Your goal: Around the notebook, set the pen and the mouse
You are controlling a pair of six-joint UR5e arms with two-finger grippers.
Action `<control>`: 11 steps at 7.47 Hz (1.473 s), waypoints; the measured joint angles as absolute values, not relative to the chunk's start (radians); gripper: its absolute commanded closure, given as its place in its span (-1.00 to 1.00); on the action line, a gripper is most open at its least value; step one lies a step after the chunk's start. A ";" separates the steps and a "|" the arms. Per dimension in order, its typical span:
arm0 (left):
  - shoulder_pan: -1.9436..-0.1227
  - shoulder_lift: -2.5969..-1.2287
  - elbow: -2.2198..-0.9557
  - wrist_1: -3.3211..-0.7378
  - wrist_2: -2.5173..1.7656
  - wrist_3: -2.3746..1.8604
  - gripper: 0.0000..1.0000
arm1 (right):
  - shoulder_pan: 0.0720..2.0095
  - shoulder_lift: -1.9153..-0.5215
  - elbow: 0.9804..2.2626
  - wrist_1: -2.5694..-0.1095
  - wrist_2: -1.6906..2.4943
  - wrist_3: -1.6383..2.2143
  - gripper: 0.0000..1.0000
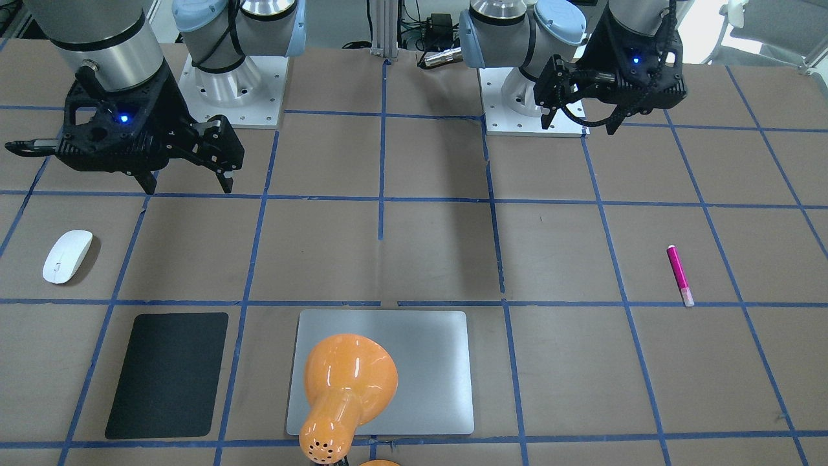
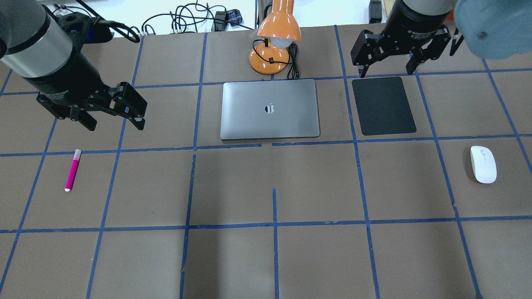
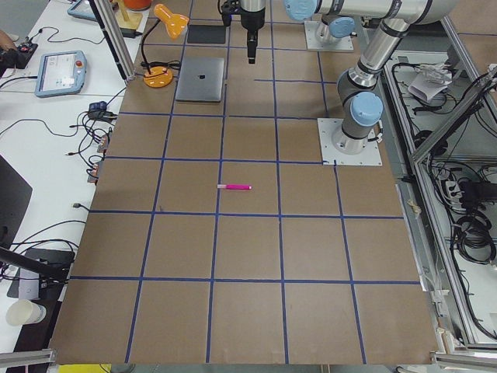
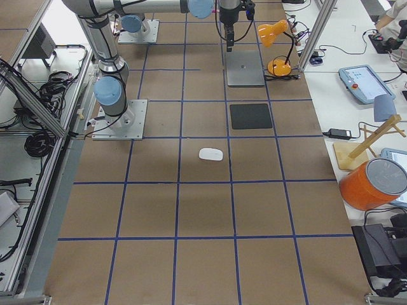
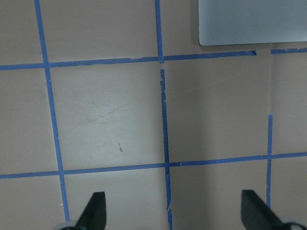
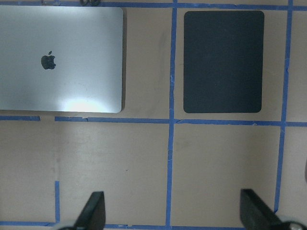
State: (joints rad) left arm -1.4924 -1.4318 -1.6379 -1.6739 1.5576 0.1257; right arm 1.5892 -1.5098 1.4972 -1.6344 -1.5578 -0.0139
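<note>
The magenta pen (image 2: 72,170) lies flat on the table's left side, also seen in the front view (image 1: 680,275) and the left side view (image 3: 234,187). The white mouse (image 2: 483,164) rests at the far right (image 1: 67,256) (image 4: 211,154). Between them, at the table's far edge, lies the closed silver notebook (image 2: 270,120) (image 1: 427,349) (image 6: 86,57); its corner (image 5: 249,21) shows in the left wrist view. My left gripper (image 2: 114,123) (image 1: 579,126) (image 5: 175,213) hovers open and empty beyond the pen. My right gripper (image 2: 386,72) (image 1: 187,189) (image 6: 172,213) hangs open and empty above the table, short of the black mat.
A matte black mat (image 2: 383,106) (image 1: 168,375) (image 6: 223,61) lies just right of the notebook. An orange desk lamp (image 2: 274,41) (image 1: 346,388) with a cord stands behind the notebook, its head over it. Blue tape lines grid the brown table.
</note>
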 measured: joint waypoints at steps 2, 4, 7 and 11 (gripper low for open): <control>-1.494 -1.433 -1.643 -1.667 1.567 0.114 -1.00 | 1.589 -1.514 1.504 -1.634 -1.557 -0.013 -1.00; -1.494 -1.446 -1.641 -1.646 1.568 0.110 -1.00 | 1.590 -1.517 1.510 -1.632 -1.558 -0.012 -1.00; -1.493 -1.461 -1.635 -1.617 1.567 0.109 -1.00 | 1.591 -1.519 1.511 -1.629 -1.561 -0.012 -1.00; -1.493 -1.465 -1.644 -1.596 1.569 0.110 -1.00 | 1.587 -1.517 1.512 -1.623 -1.570 -0.014 -1.00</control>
State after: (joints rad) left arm -1.4926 -1.4649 -1.6438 -1.5959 1.5692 0.1102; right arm 1.5875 -1.5173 1.5122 -1.6229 -1.5700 -0.0136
